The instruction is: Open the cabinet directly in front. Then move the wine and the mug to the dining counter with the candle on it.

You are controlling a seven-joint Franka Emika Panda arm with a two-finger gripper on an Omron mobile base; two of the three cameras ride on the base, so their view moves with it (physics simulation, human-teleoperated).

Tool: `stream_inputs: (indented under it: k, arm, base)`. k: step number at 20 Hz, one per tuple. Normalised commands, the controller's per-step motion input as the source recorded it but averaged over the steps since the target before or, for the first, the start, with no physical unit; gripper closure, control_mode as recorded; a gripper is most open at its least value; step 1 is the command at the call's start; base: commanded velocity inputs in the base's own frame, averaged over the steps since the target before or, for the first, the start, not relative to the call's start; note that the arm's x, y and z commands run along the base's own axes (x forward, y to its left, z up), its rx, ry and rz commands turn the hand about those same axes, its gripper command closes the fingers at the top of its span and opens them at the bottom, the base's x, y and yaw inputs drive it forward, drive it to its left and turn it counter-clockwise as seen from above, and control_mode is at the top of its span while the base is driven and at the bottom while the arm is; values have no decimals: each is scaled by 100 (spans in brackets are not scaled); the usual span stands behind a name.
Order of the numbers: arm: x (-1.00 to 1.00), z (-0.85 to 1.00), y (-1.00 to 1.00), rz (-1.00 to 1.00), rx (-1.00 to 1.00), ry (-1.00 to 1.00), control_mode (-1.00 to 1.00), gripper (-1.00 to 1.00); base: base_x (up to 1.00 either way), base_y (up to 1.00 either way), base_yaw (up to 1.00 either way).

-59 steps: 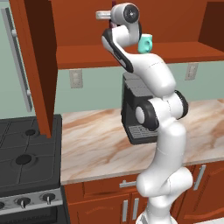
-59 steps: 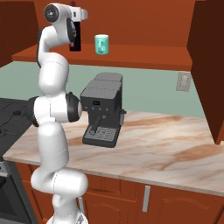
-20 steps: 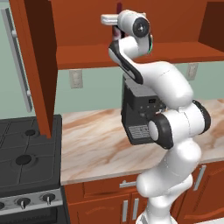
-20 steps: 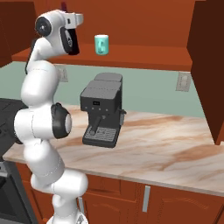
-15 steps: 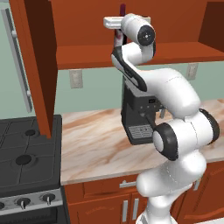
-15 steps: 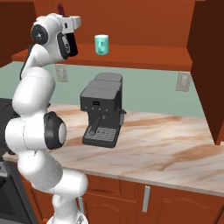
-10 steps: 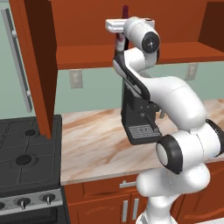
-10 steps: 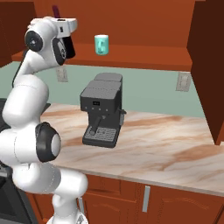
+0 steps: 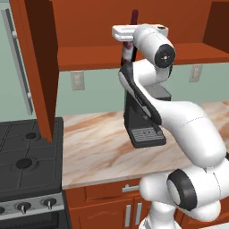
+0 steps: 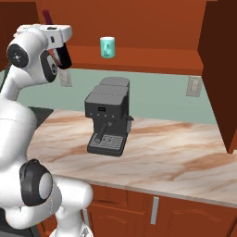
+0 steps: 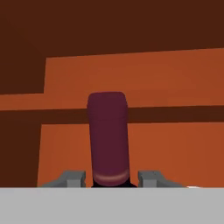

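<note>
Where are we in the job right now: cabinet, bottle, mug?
Done: the cabinet stands open. In hand: the gripper is shut on the wine bottle, with the neck between the fingers. Left: the mug sits on the cabinet shelf, untouched; both have yet to go to the dining counter.

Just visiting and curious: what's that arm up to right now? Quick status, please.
Gripper shut on wine bottle, up by the open cabinet. Mug waiting on the shelf. Coffee machine stands right below.
</note>
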Motion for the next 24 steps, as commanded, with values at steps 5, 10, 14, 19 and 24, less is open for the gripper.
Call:
stream_inputs:
  k: [5,10,14,19,24]
  arm:
    - [-99,14,-22,0,0,0,-100,100]
    - [-100,15,-35,0,0,0,-100,100]
    - [-100,2,-33,0,0,0,-100,100]
    - [-100,-1,-14,-4,0,0,-100,100]
    - [-85,-11,-8,-1,0,1,-100,100]
  base:
    - [0,0,0]
    - [0,0,0]
    - [0,0,0]
    - [0,0,0]
    - [0,0,0]
